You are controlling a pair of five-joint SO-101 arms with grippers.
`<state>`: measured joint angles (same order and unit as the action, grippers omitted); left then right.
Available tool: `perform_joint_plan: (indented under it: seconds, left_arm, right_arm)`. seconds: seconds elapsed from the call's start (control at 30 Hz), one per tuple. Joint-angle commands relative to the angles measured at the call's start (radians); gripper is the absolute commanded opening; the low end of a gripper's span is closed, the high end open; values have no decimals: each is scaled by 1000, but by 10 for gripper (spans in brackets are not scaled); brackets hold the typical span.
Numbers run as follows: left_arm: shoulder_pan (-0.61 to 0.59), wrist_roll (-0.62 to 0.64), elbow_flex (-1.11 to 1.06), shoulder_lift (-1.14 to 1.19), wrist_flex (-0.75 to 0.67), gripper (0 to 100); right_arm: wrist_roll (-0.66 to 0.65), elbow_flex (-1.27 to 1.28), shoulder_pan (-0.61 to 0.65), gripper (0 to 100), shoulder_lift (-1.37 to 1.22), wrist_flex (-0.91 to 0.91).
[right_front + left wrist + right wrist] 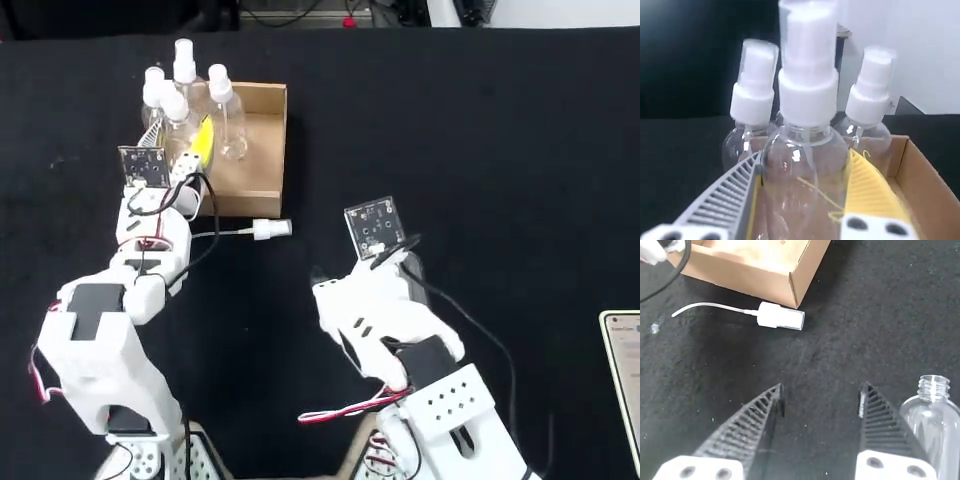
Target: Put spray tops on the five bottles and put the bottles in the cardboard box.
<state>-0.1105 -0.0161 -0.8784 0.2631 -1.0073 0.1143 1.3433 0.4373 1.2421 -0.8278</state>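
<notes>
My left gripper (800, 200) is shut on a clear bottle (807, 165) with a white spray top, held upright over the far left part of the cardboard box (255, 150). Three more topped bottles stand in the box close by, two of them just behind the held one (752, 95) (872, 95). A loose spray top (270, 229) (780, 317) lies on the black table in front of the box, its tube pointing left. My right gripper (821, 390) is open low over the table, with an uncapped bottle (932, 412) standing just beside one finger.
The box's near wall (765, 275) and right wall (927, 175) are close to the grippers. A white device (625, 370) lies at the table's right edge. The black table stretches bare to the right of the box.
</notes>
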Motion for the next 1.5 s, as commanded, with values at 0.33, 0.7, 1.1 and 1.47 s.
perform_joint_plan:
  seconds: [0.33, 0.7, 1.1, 1.47]
  left_arm:
    - [7, 3, -41, -2, -178, 159]
    - [19, 9, -47, -6, -94, 159]
    - [18, 6, -71, 2, -89, 163]
    - [16, 8, -76, 3, -40, 163]
  right_arm:
    - [0, -10, 8, 227, 22, 26]
    - [0, -10, 8, 227, 22, 26]
    - [0, -10, 8, 227, 24, 26]
    - [0, -10, 8, 227, 24, 26]
